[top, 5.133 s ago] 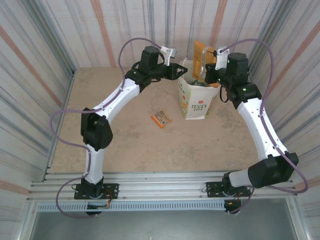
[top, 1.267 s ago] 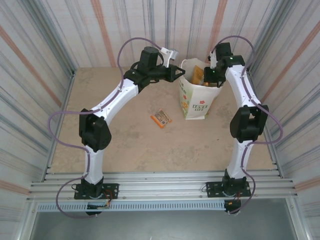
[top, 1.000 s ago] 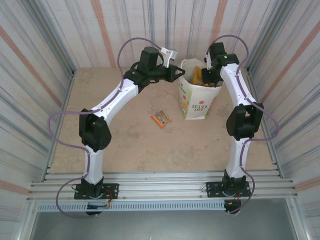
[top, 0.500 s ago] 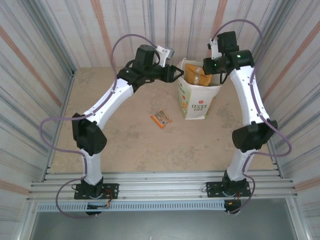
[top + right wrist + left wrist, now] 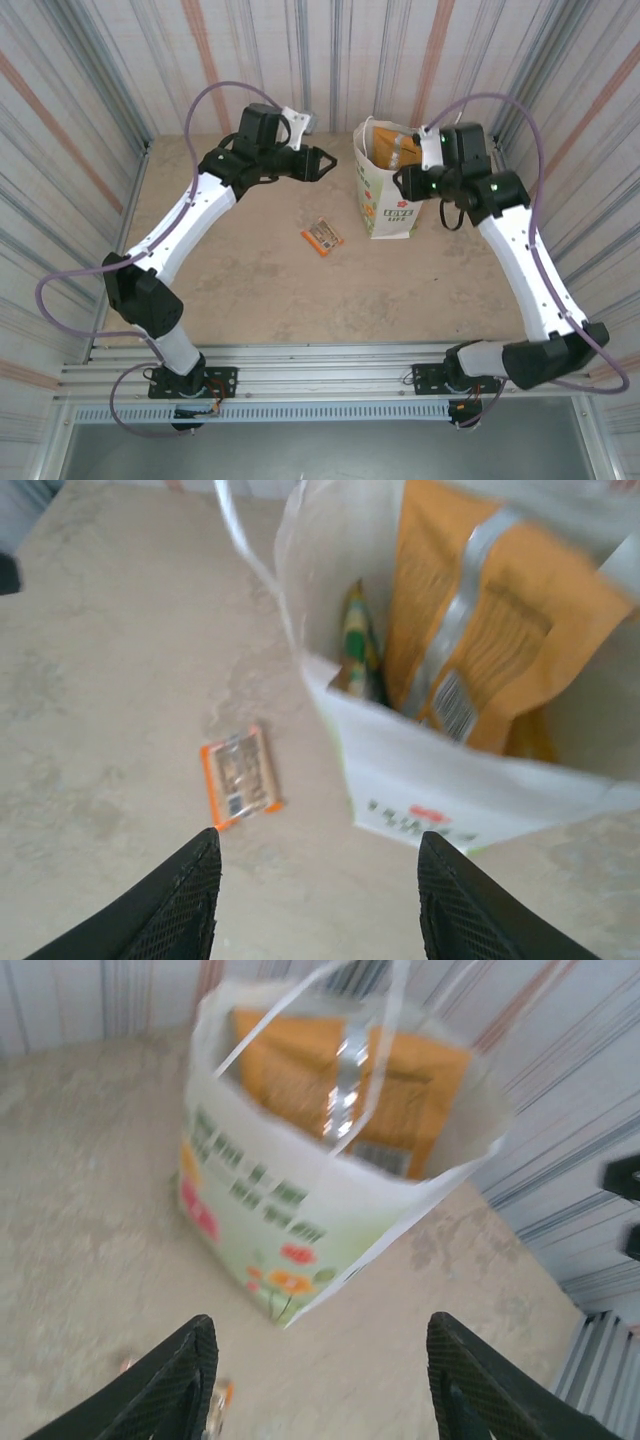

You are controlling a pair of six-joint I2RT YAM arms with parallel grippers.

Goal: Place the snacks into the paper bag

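The white paper bag (image 5: 388,200) stands upright at the back right of the table, its mouth open. A large orange snack packet (image 5: 397,150) stands inside it (image 5: 480,630) (image 5: 340,1090), next to a green packet (image 5: 358,645). One small orange-edged snack packet (image 5: 322,237) lies flat on the table left of the bag (image 5: 240,777). My left gripper (image 5: 325,160) hovers open left of the bag, holding nothing (image 5: 320,1360). My right gripper (image 5: 400,183) hangs open and unloaded over the bag's near side (image 5: 315,880).
Corrugated metal walls (image 5: 90,120) close in the table on the left, back and right. The bag's thin handles (image 5: 350,1030) stick up above its mouth. Bare beige tabletop (image 5: 260,290) stretches in front of the bag and the loose packet.
Both grippers have opened. The left one has drawn back leftward from the bag's rim. The right one has shifted towards the bag's near side, leaving the large orange packet inside.
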